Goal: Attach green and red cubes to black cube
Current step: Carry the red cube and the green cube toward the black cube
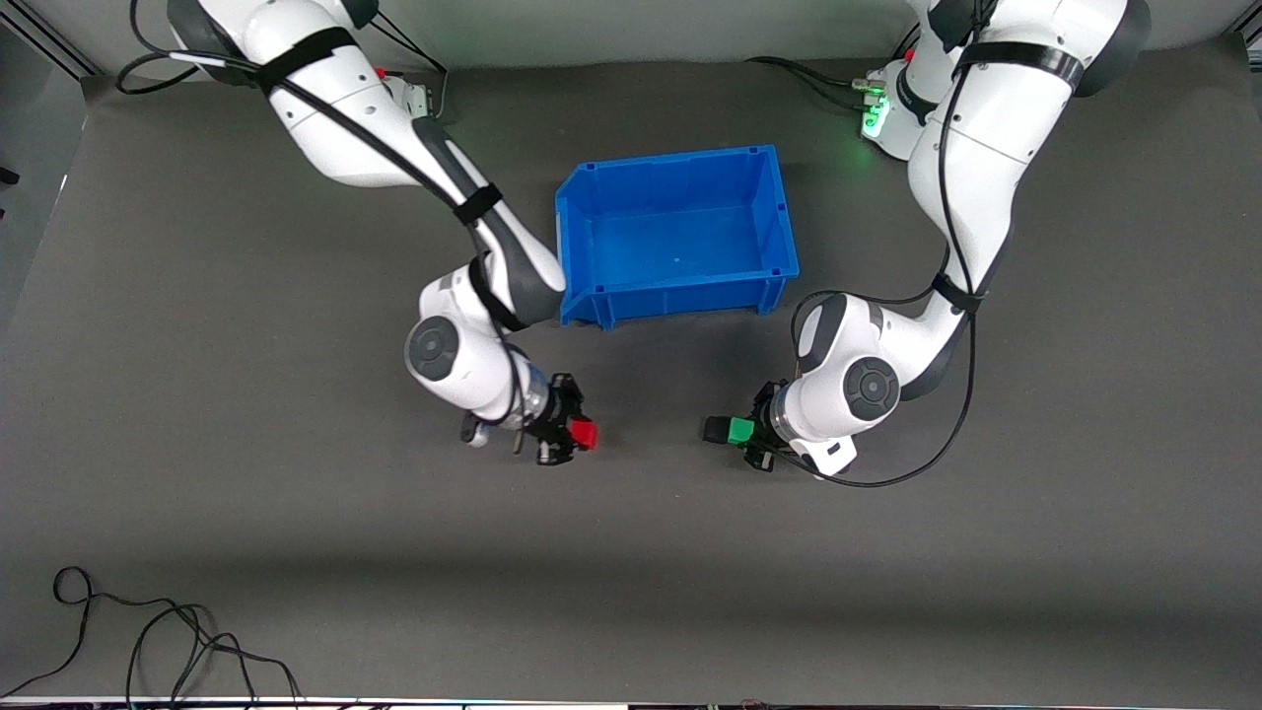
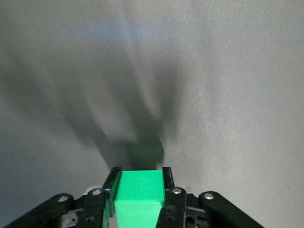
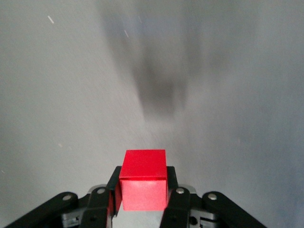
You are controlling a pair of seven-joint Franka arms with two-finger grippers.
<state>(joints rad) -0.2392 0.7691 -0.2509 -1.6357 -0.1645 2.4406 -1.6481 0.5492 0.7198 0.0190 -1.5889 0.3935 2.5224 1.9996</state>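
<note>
My left gripper [image 1: 737,431] is shut on the green cube [image 1: 741,430], which fills the gap between its fingers in the left wrist view [image 2: 138,192]. A small dark shape [image 1: 712,429] adjoins the green cube toward the right arm's end; I cannot tell whether it is the black cube or a fingertip. My right gripper [image 1: 580,435] is shut on the red cube [image 1: 584,434], which also shows in the right wrist view [image 3: 143,179]. Both grippers hang over bare mat, facing each other with a gap between the cubes.
An empty blue bin [image 1: 678,235] stands on the mat farther from the front camera than both grippers, between the two arms. Loose black cable [image 1: 148,641] lies by the mat's near edge at the right arm's end.
</note>
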